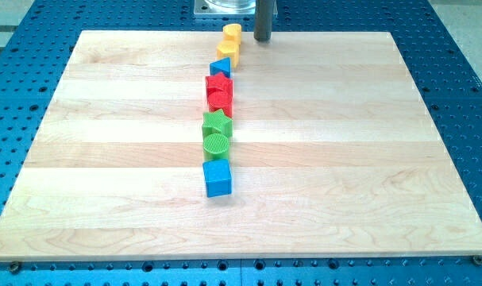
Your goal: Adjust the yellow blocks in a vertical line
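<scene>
Two yellow blocks sit near the view's top of the wooden board: a rounded, heart-like yellow block point(232, 33) at the top edge and a yellow block point(228, 52) just below it, touching. They head a column of blocks running down the board's middle. My tip point(262, 39) is the lower end of a dark rod at the board's top edge, just right of the upper yellow block, with a small gap between them.
Below the yellow blocks come a blue triangular block point(220, 67), two red blocks point(219, 83) point(220, 99), a green star point(217, 124), a green cylinder point(217, 143) and a blue cube point(217, 178). The wooden board point(344, 159) lies on a blue perforated table.
</scene>
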Controlling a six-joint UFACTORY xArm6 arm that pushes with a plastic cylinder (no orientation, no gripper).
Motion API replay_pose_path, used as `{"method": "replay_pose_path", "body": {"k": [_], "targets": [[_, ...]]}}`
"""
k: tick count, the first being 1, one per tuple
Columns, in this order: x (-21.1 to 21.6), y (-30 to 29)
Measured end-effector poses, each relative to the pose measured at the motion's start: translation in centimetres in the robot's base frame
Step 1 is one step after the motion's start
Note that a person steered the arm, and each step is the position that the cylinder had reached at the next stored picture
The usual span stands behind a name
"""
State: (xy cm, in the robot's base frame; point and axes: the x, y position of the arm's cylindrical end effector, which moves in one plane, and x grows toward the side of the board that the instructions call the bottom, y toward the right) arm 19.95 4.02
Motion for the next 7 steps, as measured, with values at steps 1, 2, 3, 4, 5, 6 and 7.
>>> {"method": "replay_pose_path", "body": {"k": [1, 2, 3, 4, 5, 6, 7], "targets": [[0.0, -1.4], [0.0, -2.0], [0.0, -2.7], [0.0, -2.9], [0.0, -2.9], [0.0, -0.7], [0.0, 1.5]]}}
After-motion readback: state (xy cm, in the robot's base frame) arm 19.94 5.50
